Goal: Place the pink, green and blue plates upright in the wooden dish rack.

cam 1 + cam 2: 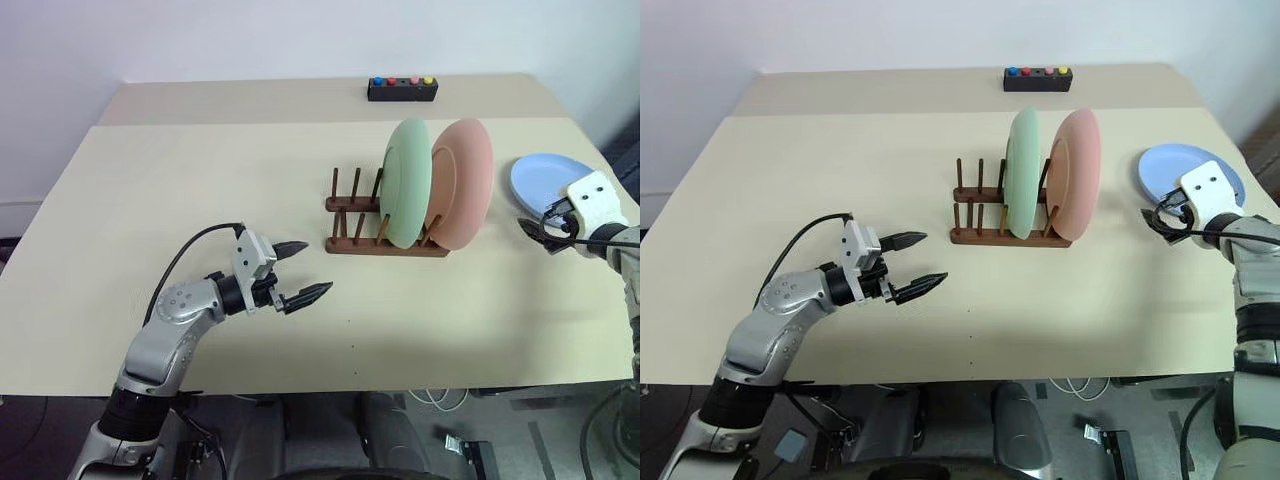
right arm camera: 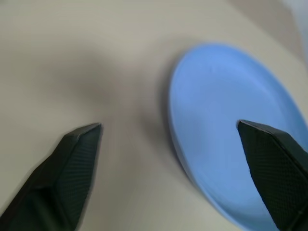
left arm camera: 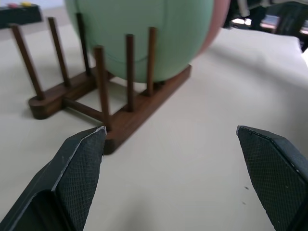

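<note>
Rack (image 1: 385,228): dark reddish wood, two rails with thin round pegs, standing mid-table (image 1: 200,200).
Green plate (image 1: 408,182): upright on edge in the rack, matte, round, shallow rim.
Pink plate (image 1: 462,183): upright in the next slot, just beside the green plate on the robot's right.
Blue plate (image 1: 1175,170): lying flat on the table, right of the rack and apart from it; not yet racked.
Right gripper (image 1: 1162,222): jaws spread wide, holding nothing; the wrist view shows the near rim of the blue plate between the two black textured fingers (image 2: 72,159), slightly toward the right one.
Key relation: the blue plate lies directly ahead of the right jaws and a little beyond them; being round, it offers no long axis, only the near rim as a gripping edge. The right arm is plainly the nearer.
Left gripper (image 1: 300,272): jaws wide apart, empty, hovering over the table left of the rack and pointing toward it.
Free slots: open pegs remain on the rack's left end.
Judgement: two of three plates placed; the next move likely calls for pinching the blue rim.
</note>
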Robot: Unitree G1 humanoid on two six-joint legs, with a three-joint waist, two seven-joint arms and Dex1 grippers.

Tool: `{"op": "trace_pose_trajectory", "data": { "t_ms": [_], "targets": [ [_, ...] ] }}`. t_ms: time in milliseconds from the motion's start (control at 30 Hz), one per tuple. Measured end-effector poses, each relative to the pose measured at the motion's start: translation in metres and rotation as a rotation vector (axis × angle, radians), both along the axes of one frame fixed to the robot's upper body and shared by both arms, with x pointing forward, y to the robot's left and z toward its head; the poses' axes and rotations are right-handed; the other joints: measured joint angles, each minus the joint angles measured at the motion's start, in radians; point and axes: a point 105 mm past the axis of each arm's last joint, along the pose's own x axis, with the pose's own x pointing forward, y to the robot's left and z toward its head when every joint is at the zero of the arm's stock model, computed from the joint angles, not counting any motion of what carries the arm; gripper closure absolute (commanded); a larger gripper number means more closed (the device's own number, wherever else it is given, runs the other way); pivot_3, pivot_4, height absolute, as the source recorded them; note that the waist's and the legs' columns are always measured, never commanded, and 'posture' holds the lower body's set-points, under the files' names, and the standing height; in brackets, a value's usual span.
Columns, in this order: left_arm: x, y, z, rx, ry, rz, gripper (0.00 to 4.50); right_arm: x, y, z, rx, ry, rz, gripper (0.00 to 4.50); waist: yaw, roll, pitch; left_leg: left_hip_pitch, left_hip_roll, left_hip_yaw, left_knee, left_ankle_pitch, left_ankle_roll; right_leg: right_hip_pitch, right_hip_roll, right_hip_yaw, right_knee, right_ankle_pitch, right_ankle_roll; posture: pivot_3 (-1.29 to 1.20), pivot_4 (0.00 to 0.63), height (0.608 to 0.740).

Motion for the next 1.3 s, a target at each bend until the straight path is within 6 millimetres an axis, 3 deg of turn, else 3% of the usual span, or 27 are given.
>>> {"op": "trace_pose_trajectory", "data": {
  "t_ms": [267, 300, 367, 600, 1100, 1200, 1300],
  "targets": [
    [-0.004, -0.006, -0.001, -0.002, 0.002, -0.013, 0.0, 0.009, -0.007, -0.022, 0.046, 0.085, -0.058, 0.09, 0.0, 0.0, 0.0, 0.0, 0.0, 0.0, 0.0, 0.0, 0.0, 0.0, 0.0, 0.0, 0.0, 0.0, 0.0, 0.0, 0.15, 0.73],
    [-0.004, -0.006, -0.001, -0.002, 0.001, -0.013, 0.0, 0.01, -0.007, -0.021, 0.05, 0.085, -0.063, 0.31, -0.001, 0.0, 0.0, 0.0, 0.0, 0.0, 0.0, 0.0, 0.0, 0.0, 0.0, 0.0, 0.0, 0.0, 0.0, 0.0, 0.15, 0.73],
    [-0.004, -0.006, 0.0, -0.002, 0.001, -0.009, 0.0, 0.01, -0.009, -0.022, 0.048, 0.091, -0.069, 0.95, 0.0, 0.0, 0.0, 0.0, 0.0, 0.0, 0.0, 0.0, 0.0, 0.0, 0.0, 0.0, 0.0, 0.0, 0.0, 0.0, 0.15, 0.73],
    [-0.004, -0.006, 0.0, -0.002, 0.0, -0.006, 0.0, 0.008, -0.011, -0.027, 0.031, 0.104, -0.074, 4.48, -0.001, 0.0, 0.0, 0.001, 0.0, 0.0, 0.0, 0.0, 0.0, 0.0, 0.0, 0.0, 0.0, 0.0, 0.0, 0.0, 0.15, 0.73],
    [-0.004, -0.006, 0.0, 0.002, 0.004, -0.006, 0.0, 0.0, -0.007, -0.027, -0.064, 0.048, -0.006, 4.48, 0.0, 0.0, 0.0, 0.001, 0.0, 0.0, 0.0, 0.0, 0.0, 0.002, 0.0, 0.0, 0.0, 0.0, 0.0, 0.0, 0.15, 0.73],
    [-0.005, -0.006, -0.001, 0.005, 0.011, -0.007, 0.0, -0.008, -0.002, -0.016, -0.05, 0.01, 0.033, 4.48, 0.001, 0.0, 0.0, 0.001, 0.0, 0.0, 0.0, 0.0, 0.0, 0.001, 0.0, 0.0, 0.0, 0.0, 0.001, 0.0, 0.15, 0.73],
    [-0.006, -0.006, -0.002, 0.006, 0.016, -0.008, 0.0, -0.015, 0.0, 0.01, -0.02, -0.066, 0.036, 4.48, 0.001, 0.0, 0.0, 0.002, 0.0, 0.0, 0.0, 0.0, 0.0, 0.001, 0.0, 0.0, 0.0, 0.0, 0.001, 0.0, 0.15, 0.73]
  ]
}}
